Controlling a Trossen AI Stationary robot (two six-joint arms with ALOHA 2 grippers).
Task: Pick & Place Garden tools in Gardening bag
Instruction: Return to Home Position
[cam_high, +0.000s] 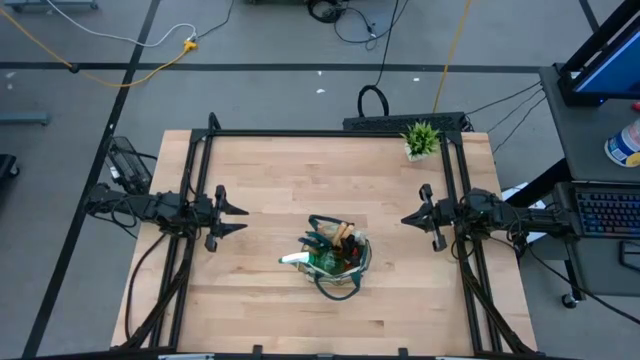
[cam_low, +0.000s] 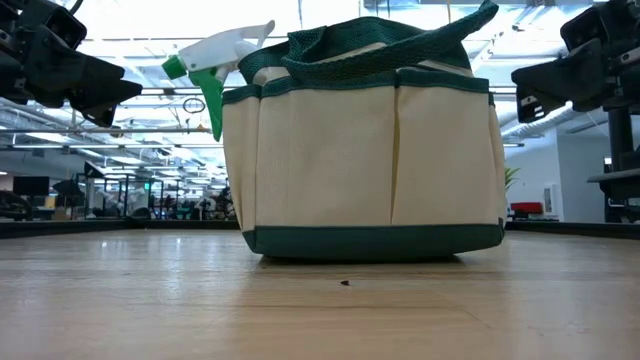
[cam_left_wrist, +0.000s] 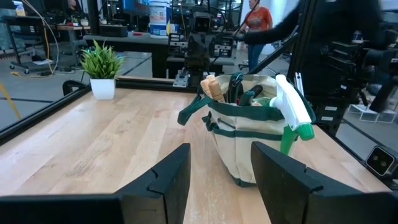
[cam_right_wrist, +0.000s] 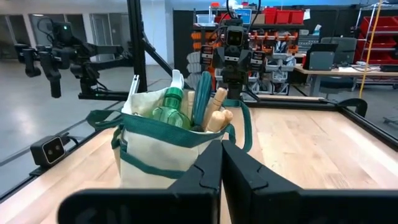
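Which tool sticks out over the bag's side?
The green spray bottle: its white nozzle hangs past the edge of the gardening bag; the wooden handles stand within.

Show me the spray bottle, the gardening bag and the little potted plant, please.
spray bottle (cam_low: 222, 47), low view, on its white nozzle head.
gardening bag (cam_low: 370, 160), low view, on its beige front wall.
potted plant (cam_high: 421, 138), high view, on its green leaves.

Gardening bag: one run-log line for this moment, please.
bag mid-table, tools inside | spray bottle poking out | left pincer open | right pincer shut
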